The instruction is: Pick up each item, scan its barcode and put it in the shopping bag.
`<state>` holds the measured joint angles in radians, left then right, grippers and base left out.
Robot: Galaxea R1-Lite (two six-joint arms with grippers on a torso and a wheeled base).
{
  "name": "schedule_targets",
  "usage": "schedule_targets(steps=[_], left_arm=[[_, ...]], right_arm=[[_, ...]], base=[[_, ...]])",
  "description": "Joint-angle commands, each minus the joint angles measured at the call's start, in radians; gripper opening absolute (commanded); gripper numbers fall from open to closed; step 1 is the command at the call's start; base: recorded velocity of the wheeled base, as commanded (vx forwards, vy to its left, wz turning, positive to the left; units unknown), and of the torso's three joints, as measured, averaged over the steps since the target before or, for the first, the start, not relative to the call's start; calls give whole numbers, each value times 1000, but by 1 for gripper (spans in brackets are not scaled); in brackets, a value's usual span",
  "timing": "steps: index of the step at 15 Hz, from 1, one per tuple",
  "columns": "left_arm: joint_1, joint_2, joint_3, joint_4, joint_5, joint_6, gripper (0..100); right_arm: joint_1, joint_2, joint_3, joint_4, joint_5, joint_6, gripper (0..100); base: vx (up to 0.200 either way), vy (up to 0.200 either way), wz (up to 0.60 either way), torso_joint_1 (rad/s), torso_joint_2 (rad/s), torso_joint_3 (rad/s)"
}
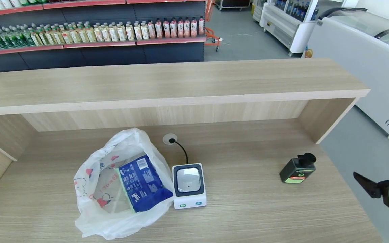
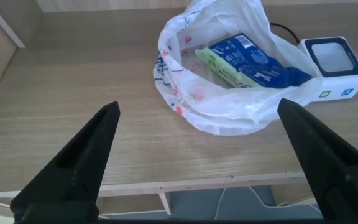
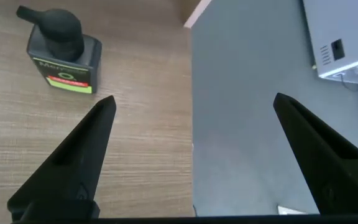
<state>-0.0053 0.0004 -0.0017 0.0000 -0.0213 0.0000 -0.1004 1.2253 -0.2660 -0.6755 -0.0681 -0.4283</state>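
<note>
Wooden counter [image 1: 248,209] carries the dark pump bottle [image 1: 297,168] standing near its right edge, well apart from scanner [image 1: 188,185] and shopping bag [image 1: 89,179]; the right pincer [image 3: 192,99], spread wide and empty beyond that edge, should probably close across the bottle's body, not its pump.

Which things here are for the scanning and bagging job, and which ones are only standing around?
For the job:
- dark pump bottle, not yet bagged
- barcode scanner
- shopping bag, holding a blue packet
- right gripper, open, near the bottle

Just standing around:
- drink bottles on the store shelves
- white freezer
</note>
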Motion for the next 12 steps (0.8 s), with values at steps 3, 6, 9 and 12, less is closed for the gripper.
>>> schedule_targets(steps=[3, 6, 9, 12], left_arm=[[-1, 0, 0, 0, 0, 0, 100], [1, 0, 0, 0, 0, 0, 100], [-1, 0, 0, 0, 0, 0, 100], [1, 0, 0, 0, 0, 0, 100]], right_arm=[[21, 272, -45, 10, 28, 112, 100], [21, 345, -88, 7, 30, 112, 100], [24, 405, -150, 7, 59, 112, 100], [41, 461, -205, 7, 113, 111, 100]], base=[[0, 0, 0, 0, 0, 0], [0, 0, 0, 0, 0, 0], [0, 0, 0, 0, 0, 0], [0, 0, 0, 0, 0, 0]])
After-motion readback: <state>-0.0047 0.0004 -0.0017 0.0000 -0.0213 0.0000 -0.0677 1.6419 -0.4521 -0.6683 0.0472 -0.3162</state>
